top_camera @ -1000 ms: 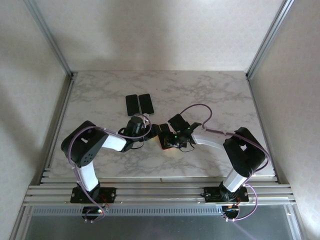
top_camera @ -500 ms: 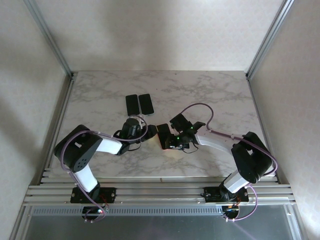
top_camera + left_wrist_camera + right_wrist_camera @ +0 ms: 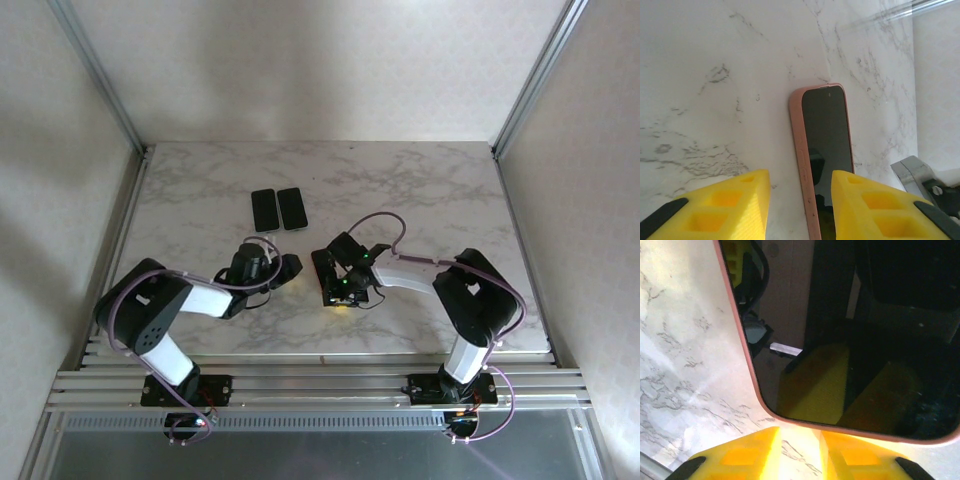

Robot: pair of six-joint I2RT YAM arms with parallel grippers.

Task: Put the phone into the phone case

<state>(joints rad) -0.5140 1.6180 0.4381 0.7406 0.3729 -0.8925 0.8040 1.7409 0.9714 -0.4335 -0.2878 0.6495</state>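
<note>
Pink phone case around dark phone

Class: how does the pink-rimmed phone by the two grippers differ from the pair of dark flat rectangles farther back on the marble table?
The pink-rimmed phone has a pink edge; the dark flat rectangles look all dark. The phone lies alone at mid-table; the rectangles lie side by side, farther back. All lie flat on the marble table.
</note>
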